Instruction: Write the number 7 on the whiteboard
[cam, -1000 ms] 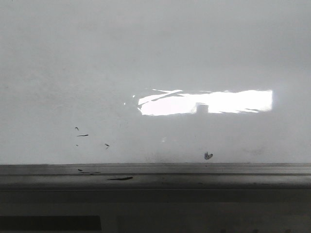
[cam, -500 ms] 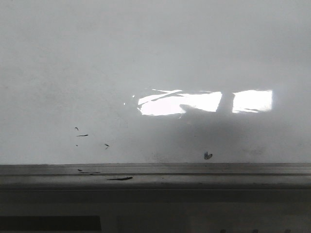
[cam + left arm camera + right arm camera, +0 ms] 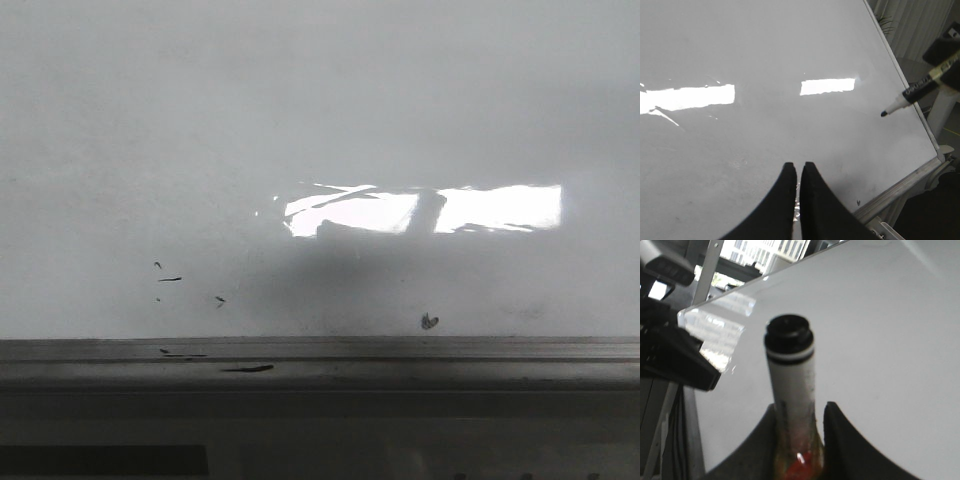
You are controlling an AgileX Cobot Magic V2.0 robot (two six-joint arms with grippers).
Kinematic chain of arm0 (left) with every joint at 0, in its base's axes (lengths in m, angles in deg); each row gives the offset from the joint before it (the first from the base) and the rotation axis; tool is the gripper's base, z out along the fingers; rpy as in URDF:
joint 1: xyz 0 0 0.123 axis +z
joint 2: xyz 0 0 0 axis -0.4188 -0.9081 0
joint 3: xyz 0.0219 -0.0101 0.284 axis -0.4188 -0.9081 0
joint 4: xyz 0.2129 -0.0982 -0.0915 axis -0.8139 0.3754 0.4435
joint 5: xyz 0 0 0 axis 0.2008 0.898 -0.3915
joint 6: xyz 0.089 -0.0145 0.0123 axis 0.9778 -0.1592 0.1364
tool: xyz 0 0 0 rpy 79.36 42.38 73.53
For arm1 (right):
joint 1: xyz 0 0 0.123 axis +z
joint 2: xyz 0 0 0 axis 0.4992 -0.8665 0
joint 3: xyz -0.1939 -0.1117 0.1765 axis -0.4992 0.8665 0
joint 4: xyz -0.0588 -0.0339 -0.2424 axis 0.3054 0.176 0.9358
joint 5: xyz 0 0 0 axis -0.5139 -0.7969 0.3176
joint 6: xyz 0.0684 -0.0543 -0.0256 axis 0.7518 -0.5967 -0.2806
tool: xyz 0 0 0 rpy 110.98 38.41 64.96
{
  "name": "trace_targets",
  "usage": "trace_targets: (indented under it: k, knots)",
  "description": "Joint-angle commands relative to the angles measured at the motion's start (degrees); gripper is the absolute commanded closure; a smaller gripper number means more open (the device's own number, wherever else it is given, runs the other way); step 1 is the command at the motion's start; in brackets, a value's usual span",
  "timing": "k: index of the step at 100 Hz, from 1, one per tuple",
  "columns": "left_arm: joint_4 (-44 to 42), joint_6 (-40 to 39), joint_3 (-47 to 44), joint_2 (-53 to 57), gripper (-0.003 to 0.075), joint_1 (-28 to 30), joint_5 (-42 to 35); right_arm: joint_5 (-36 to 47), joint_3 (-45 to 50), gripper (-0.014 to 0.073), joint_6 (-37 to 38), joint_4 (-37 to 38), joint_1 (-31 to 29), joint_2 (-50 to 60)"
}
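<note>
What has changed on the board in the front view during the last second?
Only the dark shadow crossing the bright reflection on the whiteboard changed: it grew and slid left, so something is moving before the board. The stray black flecks and the rail stayed the same. No number 7 is written yet.

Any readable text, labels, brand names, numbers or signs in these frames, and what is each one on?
Nothing can be read in any view.
Marker: the barrel carries white printed lettering, too small and blurred to read.
Whiteboard: no written number yet, only stray black flecks and a small smudge near the rail.
Right gripper: holds the marker, no legible print on the barrel in that view.
</note>
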Motion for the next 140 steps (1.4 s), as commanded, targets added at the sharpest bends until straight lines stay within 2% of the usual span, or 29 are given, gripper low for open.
trace_targets:
  k: [1, 26, 53, 90, 120, 140]
  knots:
    - [0.5, -0.4, 1.5, -0.5, 0.0741, 0.1, -0.7, 9.2, -1.7, 0.0636, 0.4, -1.6, -1.6, -1.5]
    - [0.5, -0.4, 1.5, -0.5, 0.0741, 0.1, -0.7, 13.5, -1.7, 0.0636, 0.4, -1.6, -6.5, -7.9]
    - [0.5, -0.4, 1.5, -0.5, 0.0741, 0.1, -0.7, 16.3, -1.7, 0.0636, 0.4, -2.8, -7.3, -13.3]
    - [0.5, -0.4, 1.5, -0.5, 0.0741, 0.1, -0.7, 10.4, -1.7, 0.0636, -1.1, -4.9, -7.3, -14.2]
    - [0.5, -0.4, 1.5, -0.5, 0.0741, 0.1, -0.7, 10.4, -1.7, 0.0636, -1.3, -5.7, -11.9, -15.2]
    - [0.5, -0.4, 1.5, -0.5, 0.0741, 0.1, -0.7, 7.9, -1.7, 0.0636, -1.3, -5.7, -12.4, -15.3]
